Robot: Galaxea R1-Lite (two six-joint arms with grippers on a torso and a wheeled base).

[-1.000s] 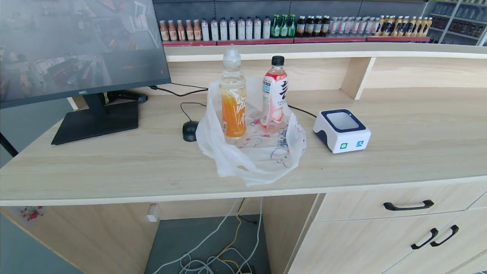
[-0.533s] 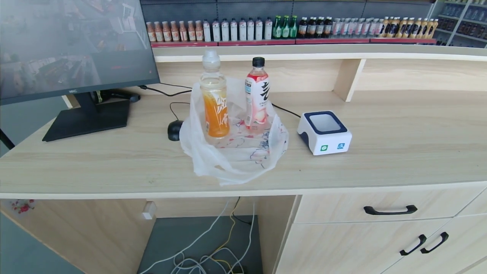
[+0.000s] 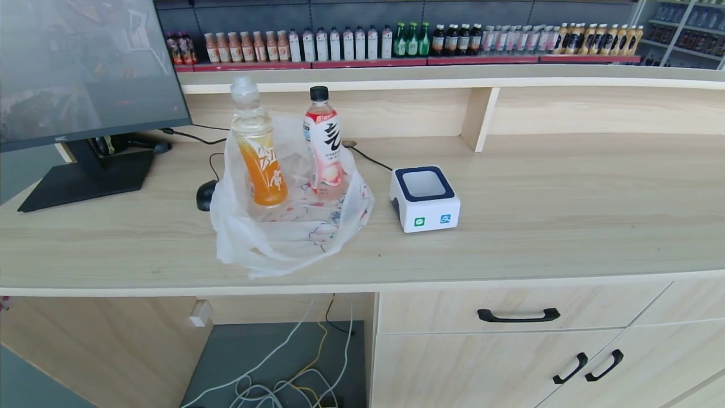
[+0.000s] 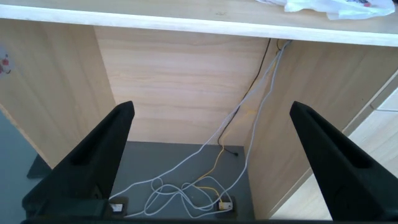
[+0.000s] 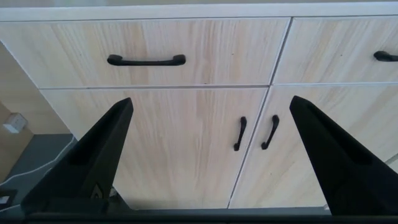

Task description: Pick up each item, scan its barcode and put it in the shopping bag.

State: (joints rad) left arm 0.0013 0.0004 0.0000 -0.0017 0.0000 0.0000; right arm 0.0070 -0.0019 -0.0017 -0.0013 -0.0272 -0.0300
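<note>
view swung right, items unmoved | orange bottle (image 3: 257, 164), pink bottle (image 3: 324, 153) upright in shopping bag (image 3: 272, 241) on bench (image 3: 566, 215), scanner (image 3: 425, 198) just beside | left hand (image 4: 211, 109), right hand (image 5: 210, 102) wide open, empty | bagging looks done

The head view looks forward and down from above the near edge of the counter (image 3: 510, 226), taking in its top and the far shelf of bottles (image 3: 396, 42). The left wrist view sits low, facing the open bay under the counter, close to the cables (image 4: 205, 180); both share those cables and the near edge of the shopping bag (image 3: 272, 258). The right wrist view, low and further right, faces the drawer handle (image 5: 146, 60) and cabinet doors (image 5: 186, 143) closely; the head view shares them.
</note>
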